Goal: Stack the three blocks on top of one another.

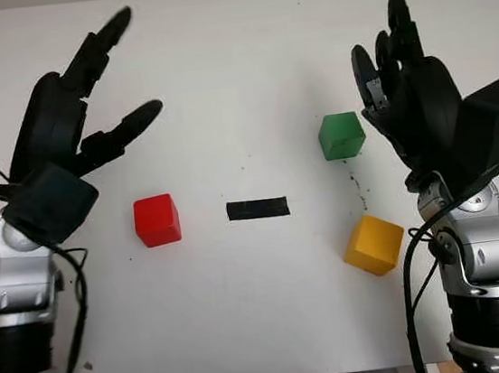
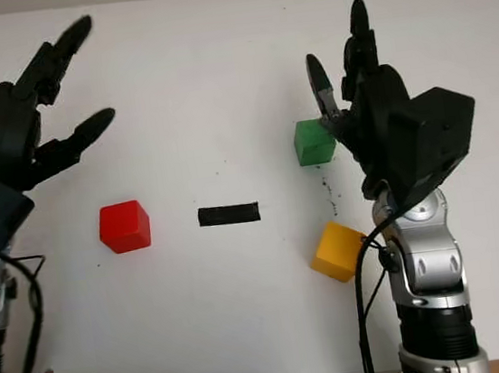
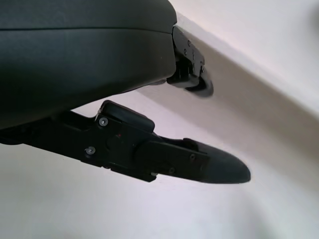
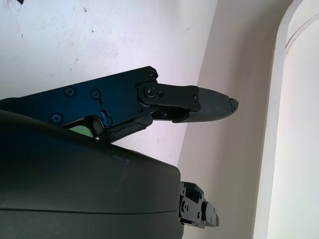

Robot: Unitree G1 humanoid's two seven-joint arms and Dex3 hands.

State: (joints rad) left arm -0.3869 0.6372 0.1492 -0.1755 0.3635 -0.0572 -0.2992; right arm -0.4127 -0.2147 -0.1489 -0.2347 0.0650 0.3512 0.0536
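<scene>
We see three blocks apart on the white worktop [image 1: 218,81]: the red block [image 1: 156,220] left of centre, the green block [image 1: 341,134] at upper right, the yellow block [image 1: 374,244] below it. A black strip [image 1: 257,208] lies mid-frame. Our left hand [image 1: 85,106], upper left, is open; our right hand [image 1: 400,77], open, is raised well above the table.

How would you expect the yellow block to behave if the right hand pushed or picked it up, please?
The yellow block has flat faces and sits flat on the table, so it would probably slide, not roll. It looks stiff and solid, likely keeping its shape in a grasp. Its smooth faces may slip between the right hand's fingers.
</scene>
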